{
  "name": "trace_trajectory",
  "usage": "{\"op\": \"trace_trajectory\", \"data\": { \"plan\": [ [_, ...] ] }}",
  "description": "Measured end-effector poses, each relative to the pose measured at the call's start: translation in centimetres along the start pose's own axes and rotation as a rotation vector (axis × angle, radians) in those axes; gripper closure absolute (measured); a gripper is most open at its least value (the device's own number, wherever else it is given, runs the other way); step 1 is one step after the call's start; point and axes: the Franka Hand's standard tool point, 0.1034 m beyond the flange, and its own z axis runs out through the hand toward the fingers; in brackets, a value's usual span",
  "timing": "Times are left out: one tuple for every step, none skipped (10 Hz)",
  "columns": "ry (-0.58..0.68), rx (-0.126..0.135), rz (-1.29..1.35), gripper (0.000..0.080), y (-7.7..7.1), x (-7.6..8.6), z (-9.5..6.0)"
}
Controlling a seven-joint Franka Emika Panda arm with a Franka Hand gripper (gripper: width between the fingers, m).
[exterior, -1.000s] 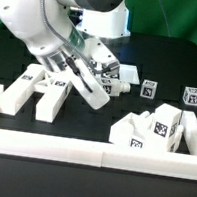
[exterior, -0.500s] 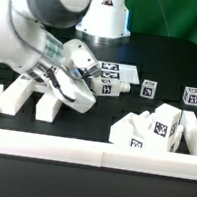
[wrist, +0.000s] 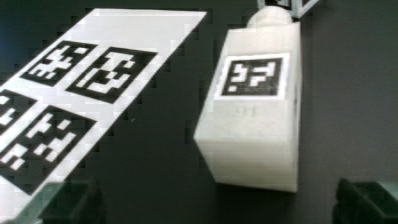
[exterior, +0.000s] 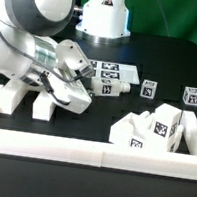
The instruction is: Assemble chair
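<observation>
The chair lies in loose matte white pieces. A chunky bar (wrist: 254, 100) with one square tag lies on the black table beside the marker board (wrist: 80, 95); the same bar (exterior: 110, 86) shows in the exterior view just to the right of my gripper (exterior: 84, 93). My gripper (wrist: 217, 206) is open low at the table, just short of the bar's near end, with one dark fingertip (wrist: 68, 205) on each side and nothing held. Two long pieces (exterior: 8, 97) (exterior: 51, 104) lie to the exterior view's left, partly behind the arm. Two small tagged blocks (exterior: 148, 89) (exterior: 192, 97) stand at the right.
A pile of tagged chair pieces (exterior: 151, 130) sits at the exterior view's lower right. The long low white border wall (exterior: 90, 151) runs along the front. The robot base (exterior: 104, 12) stands at the back. The marker board (exterior: 118, 70) lies behind the bar.
The arm has swung toward the exterior view's left, and the gripper has shifted slightly left, next to the bar. The jaws stayed open. The two long pieces at the left shifted slightly left.
</observation>
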Motion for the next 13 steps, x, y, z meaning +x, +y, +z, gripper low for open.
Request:
{"op": "trace_trajectory", "data": {
  "plan": [
    [0.005,-0.001,0.012,0.0151,-0.3,-0.4,-0.1],
    [0.008,-0.002,0.020,0.0151,-0.8,-1.0,-0.1],
    [0.010,-0.003,0.019,0.0151,-1.2,-1.6,-0.1],
    [0.012,-0.001,0.013,0.0151,-1.3,-1.9,-0.2],
    [0.013,0.001,0.017,0.0151,-1.3,-1.7,-0.2],
    [0.013,0.001,0.018,0.0151,-1.2,-1.6,-0.1],
    [0.013,0.001,0.018,0.0151,-1.2,-1.6,-0.2],
    [0.030,0.000,0.002,0.0151,-1.4,-1.5,-0.2],
    [0.102,-0.004,-0.060,0.0151,-2.0,-1.9,-0.3],
    [0.137,-0.002,-0.121,0.0151,-2.3,-3.0,-0.1],
    [0.140,-0.003,-0.143,0.0151,-2.3,-3.4,0.0],
    [0.137,-0.001,-0.143,0.0151,-2.3,-3.4,-0.2],
    [0.137,-0.001,-0.142,0.0151,-2.3,-3.3,-0.2]
  ]
}}
